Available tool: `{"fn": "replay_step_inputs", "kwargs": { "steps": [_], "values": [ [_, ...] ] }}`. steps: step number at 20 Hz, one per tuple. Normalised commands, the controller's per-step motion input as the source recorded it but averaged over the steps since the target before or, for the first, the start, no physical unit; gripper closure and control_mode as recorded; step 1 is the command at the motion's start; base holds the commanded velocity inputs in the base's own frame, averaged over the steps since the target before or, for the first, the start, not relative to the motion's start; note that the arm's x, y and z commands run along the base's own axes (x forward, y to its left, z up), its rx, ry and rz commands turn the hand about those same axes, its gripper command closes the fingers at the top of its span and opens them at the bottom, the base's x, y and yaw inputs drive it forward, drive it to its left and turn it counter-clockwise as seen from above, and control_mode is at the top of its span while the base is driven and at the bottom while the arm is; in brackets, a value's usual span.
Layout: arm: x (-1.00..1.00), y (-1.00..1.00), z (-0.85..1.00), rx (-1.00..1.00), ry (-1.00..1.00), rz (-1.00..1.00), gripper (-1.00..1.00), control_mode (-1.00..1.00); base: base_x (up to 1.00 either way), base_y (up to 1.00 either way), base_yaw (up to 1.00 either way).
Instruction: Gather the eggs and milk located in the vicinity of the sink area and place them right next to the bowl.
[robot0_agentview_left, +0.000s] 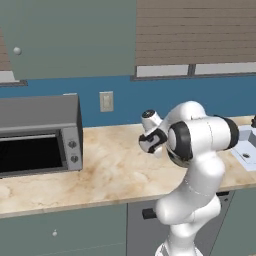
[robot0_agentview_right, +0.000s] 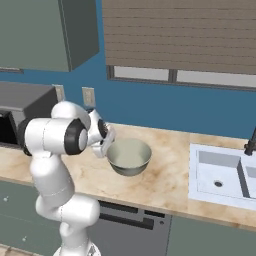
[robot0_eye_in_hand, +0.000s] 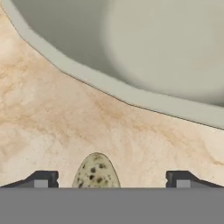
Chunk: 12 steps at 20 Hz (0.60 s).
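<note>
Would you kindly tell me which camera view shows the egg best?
The hand view: the speckled egg lies on the marble counter between the open end effector's fingertips, just short of the bowl. In both base views the arm stands in front of that spot.

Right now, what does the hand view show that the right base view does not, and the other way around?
The hand view shows a speckled egg lying on the marble counter between the open jaws, near the bowl's rim but apart from it.

The right base view shows the white sink with its black faucet, the toaster oven, the wall outlets, the window blinds, and the arm reaching down beside the bowl.

Both show the grey-green bowl with its pale inside, standing on the same marble counter.
</note>
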Motion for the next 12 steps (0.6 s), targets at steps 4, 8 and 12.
{"fn": "replay_step_inputs", "kwargs": {
  "steps": [4, 8, 12],
  "values": [
    [-0.21, 0.33, 0.34, 0.0, -0.15, 0.04, -1.0, -1.0, 0.0, 0.0, 0.0],
    [-0.32, 0.22, 0.58, 0.01, -0.16, 0.05, -1.0, -1.0, 0.0, 0.0, 0.0],
    [-0.58, 0.0, 0.75, 0.05, -0.13, 0.07, -1.0, -1.0, 0.0, 0.0, 0.0]
  ]
}}
